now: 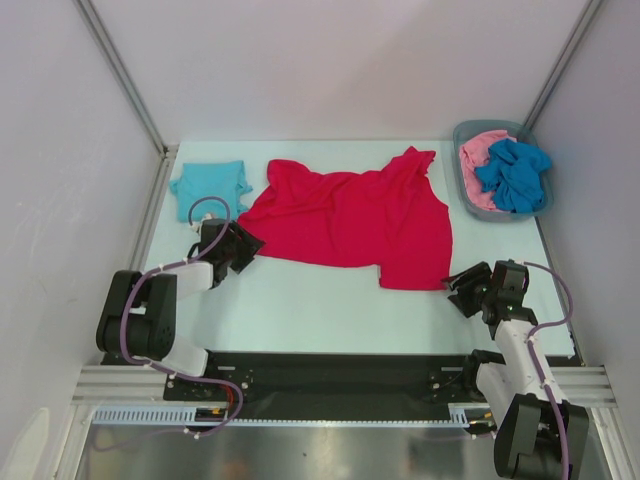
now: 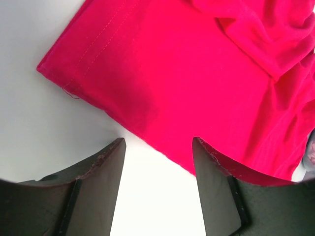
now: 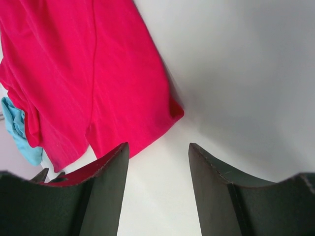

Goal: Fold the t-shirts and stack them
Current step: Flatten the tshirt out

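A bright red t-shirt (image 1: 350, 215) lies spread and rumpled across the middle of the table. A light teal t-shirt (image 1: 210, 187) lies folded at the back left. My left gripper (image 1: 243, 248) is low at the red shirt's near left corner. In the left wrist view it (image 2: 157, 147) is open, the red hem (image 2: 162, 147) reaching just between the fingertips. My right gripper (image 1: 462, 285) sits just right of the shirt's near right corner. In the right wrist view it (image 3: 158, 147) is open over bare table, the red corner (image 3: 172, 110) just ahead of the tips.
A grey plastic bin (image 1: 480, 124) stands at the back right, holding a pink shirt (image 1: 480, 155) and a deeper blue shirt (image 1: 515, 175). White walls with metal posts close in the table (image 1: 320, 310) on three sides. The teal cloth (image 3: 19, 132) shows at the right wrist view's left edge.
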`<move>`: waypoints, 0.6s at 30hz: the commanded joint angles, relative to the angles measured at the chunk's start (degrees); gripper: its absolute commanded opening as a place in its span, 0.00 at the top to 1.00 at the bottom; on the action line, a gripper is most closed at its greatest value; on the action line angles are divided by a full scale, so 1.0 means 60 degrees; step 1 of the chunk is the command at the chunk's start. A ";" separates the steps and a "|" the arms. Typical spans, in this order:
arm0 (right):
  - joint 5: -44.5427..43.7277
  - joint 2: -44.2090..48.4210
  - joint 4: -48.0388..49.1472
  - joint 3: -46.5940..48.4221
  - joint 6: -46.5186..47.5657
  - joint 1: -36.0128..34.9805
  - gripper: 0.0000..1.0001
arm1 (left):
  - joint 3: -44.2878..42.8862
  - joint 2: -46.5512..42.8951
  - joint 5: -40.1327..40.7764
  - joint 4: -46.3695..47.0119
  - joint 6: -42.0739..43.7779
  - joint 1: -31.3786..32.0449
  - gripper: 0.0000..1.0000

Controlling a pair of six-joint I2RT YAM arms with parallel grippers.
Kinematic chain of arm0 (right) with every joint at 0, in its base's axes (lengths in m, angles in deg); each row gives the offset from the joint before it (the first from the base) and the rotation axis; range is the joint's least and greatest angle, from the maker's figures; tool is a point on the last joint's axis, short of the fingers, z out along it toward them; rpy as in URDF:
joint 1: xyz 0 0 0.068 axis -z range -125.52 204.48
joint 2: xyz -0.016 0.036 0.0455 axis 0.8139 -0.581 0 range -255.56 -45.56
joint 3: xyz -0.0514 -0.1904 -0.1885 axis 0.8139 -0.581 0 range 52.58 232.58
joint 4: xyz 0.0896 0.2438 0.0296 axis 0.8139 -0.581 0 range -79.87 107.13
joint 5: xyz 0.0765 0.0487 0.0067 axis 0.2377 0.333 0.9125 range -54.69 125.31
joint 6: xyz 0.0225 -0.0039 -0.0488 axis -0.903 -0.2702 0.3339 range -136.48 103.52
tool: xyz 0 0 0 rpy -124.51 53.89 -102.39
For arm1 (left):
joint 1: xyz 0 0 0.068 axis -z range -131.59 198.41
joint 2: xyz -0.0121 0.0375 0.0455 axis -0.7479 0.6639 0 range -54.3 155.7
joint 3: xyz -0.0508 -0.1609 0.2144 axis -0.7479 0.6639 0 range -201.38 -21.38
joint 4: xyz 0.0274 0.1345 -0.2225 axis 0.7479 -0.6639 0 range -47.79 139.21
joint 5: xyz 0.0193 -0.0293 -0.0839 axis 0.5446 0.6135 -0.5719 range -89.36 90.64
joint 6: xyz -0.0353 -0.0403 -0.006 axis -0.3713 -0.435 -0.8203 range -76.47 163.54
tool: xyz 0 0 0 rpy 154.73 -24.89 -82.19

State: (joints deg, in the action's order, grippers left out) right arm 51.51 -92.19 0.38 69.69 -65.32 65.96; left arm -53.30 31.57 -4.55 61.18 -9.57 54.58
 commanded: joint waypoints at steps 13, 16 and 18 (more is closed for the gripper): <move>0.0317 -0.0547 0.1005 0.0283 -0.0166 0.0063 0.42 | -0.0466 0.0557 -0.0087 -0.0574 0.0017 -0.0062 0.37; 0.0272 -0.1101 0.1224 0.0401 -0.0224 0.0063 0.42 | -0.0495 0.0645 -0.0101 -0.0559 0.0017 -0.0048 0.37; 0.0331 -0.1528 0.1473 0.0533 -0.0268 0.0063 0.42 | -0.0510 0.0704 -0.0102 -0.0544 0.0017 -0.0048 0.37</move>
State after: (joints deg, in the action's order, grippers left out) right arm 53.74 -98.56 5.84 70.10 -66.46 66.12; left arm -55.77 34.04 -5.54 60.69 -9.57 54.58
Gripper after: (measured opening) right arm 0.578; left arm 0.633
